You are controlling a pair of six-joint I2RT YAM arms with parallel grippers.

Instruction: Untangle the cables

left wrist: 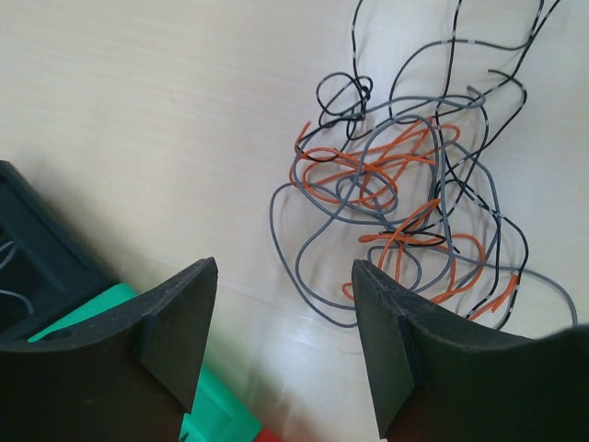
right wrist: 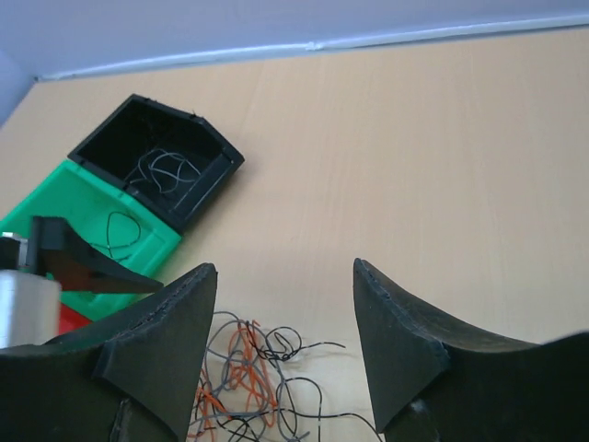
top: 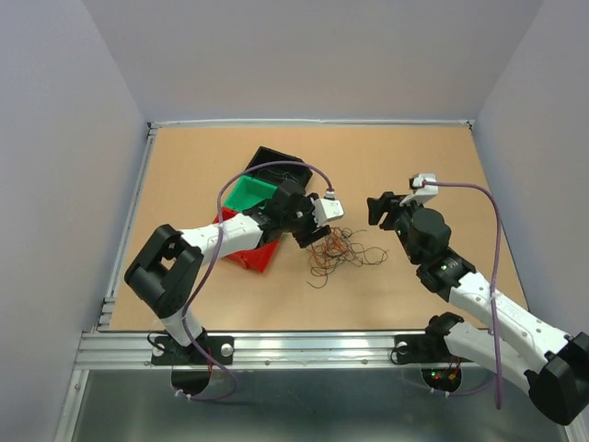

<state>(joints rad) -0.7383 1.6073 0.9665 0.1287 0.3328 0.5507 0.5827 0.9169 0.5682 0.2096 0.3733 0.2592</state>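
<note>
The cables (top: 342,249) lie tangled on the table, just right of the green bin (top: 248,191). The left gripper (left wrist: 285,350) hovers at the tangle's left edge and the right gripper (right wrist: 285,341) to its right, both open and empty. The step in hand looks like strand selection, so the next move calls for closing on one outer loop only.

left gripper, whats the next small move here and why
Probably ease the left gripper down and slightly forward, then close on the grey loop jutting from the cables toward its fingers. Its jaws are open and empty, that loop lies outside the dense orange knot, and the right gripper is open too, holding nothing.
</note>
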